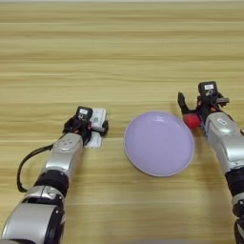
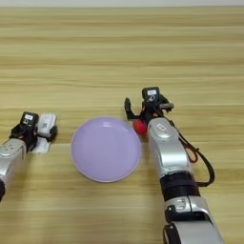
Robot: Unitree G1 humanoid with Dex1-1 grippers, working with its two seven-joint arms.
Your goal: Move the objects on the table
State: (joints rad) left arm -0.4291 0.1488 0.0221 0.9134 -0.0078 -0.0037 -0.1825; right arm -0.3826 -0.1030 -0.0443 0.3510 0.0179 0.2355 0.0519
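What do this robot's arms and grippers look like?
Both arms have glossy silver-grey shells with black joint bands. Each ends in a black gripper, left and right, topped by a small black block with a white label. Black cables loop beside both forearms; the right also shows red wire.

Light-wood table [image 1: 124, 43], horizontal plank grain. On it – round lilac plate [image 1: 158, 143] near centre, flat white bar [image 1: 96, 125] to its left. Small red cube [image 1: 191, 121] just beside plate's right rim – can't tell if it rests on the wood.

plate [image 1: 159, 143]: lilac | cube [image 1: 192, 121]: red | bar [image 1: 97, 122]: white | table [image 1: 119, 57]: light wood, horizontal grain stripes
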